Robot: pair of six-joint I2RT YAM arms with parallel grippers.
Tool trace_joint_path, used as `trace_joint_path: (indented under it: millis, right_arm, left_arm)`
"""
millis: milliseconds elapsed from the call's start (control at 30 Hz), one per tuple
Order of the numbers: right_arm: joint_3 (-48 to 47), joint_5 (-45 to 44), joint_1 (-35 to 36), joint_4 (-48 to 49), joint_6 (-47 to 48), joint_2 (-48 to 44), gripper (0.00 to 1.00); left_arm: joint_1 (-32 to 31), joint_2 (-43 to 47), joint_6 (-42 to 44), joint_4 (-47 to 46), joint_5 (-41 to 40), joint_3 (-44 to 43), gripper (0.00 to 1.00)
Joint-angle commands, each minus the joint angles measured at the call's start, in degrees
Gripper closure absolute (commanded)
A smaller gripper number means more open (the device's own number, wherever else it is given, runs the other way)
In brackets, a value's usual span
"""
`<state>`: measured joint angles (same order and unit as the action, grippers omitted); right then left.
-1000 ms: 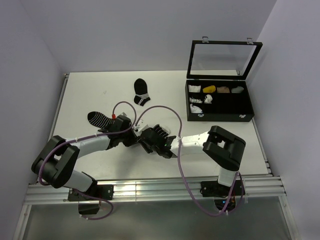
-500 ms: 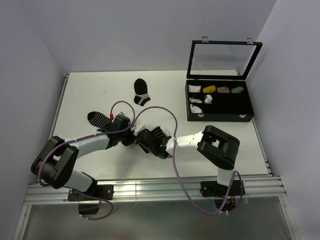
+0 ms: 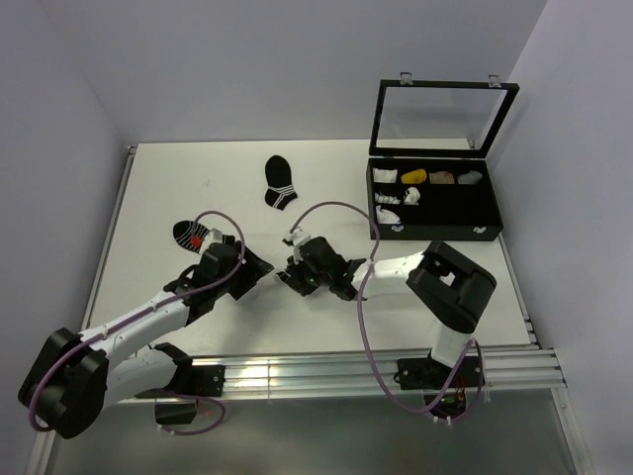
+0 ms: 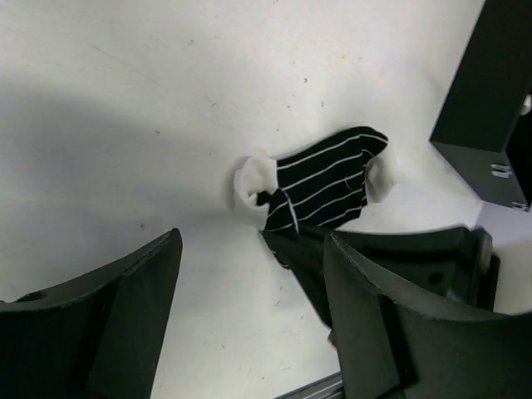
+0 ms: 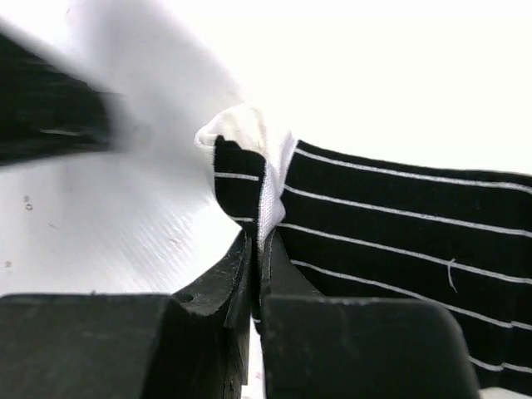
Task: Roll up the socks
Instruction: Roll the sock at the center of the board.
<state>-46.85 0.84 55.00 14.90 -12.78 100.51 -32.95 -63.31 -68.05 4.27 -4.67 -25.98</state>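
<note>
1. Top view: my left gripper [image 3: 255, 269] and right gripper [image 3: 295, 275] are just beside each other at the middle of the table [image 3: 168, 183], well away from every edge. There is bare table behind them and on both sides. A striped sock [image 3: 191, 235] lies near the left wrist, a banded sock [image 3: 280, 183] farther back, and the open box [image 3: 435, 230] at the right. From here I cannot see what is held.
2. Left wrist view: the left fingers [image 4: 133, 291] are spread wide, with only bare table between them. Just ahead lies the sock [image 4: 324, 187], black with thin white stripes and white ends. The right gripper reaches its near edge. A corner of the box shows at the right, apart from the sock.
3. Right wrist view: the right fingers are pressed together and pinch a folded, white-edged end of the sock. The rest of it spreads to the right. The dark shape at the upper left is too blurred to name.
</note>
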Motion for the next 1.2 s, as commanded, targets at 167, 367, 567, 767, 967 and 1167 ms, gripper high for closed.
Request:
trace_joint_path:
  millis: [167, 367, 567, 767, 967, 1167]
  right_arm:
    - [7.03, 20.84, -8.94, 9.26, -10.95, -2.34, 1.00]
    - [11.77, 27.02, -13.16, 18.49, -19.21, -1.20, 1.00]
    - [15.03, 29.83, -15.80, 26.85, -26.59, 1.88, 1.00]
    - [15.74, 28.78, -16.42, 27.82, -28.97, 2.76, 1.00]
    - [15.56, 29.57, -16.86, 28.96, -30.47, 4.52, 1.00]
    - [15.65, 29.65, -17.12, 28.87, -30.29, 4.17, 1.00]
  left_arm:
    - [-0.27, 1.88, -1.65, -10.42, 2.81, 3.83, 0.24]
    - [-0.80, -3.66, -1.30, -15.52, 5.27, 4.00, 0.25]
    - [-1.77, -8.58, -0.42, -18.77, 7.91, 3.39, 0.26]
    - [-2.56, -11.04, 0.38, -21.58, 9.68, 3.04, 0.30]
    - [-3.52, -13.94, 0.73, -22.03, 9.50, 2.86, 0.36]
    - [-3.61, -18.07, 1.96, -20.79, 8.80, 1.28, 0.44]
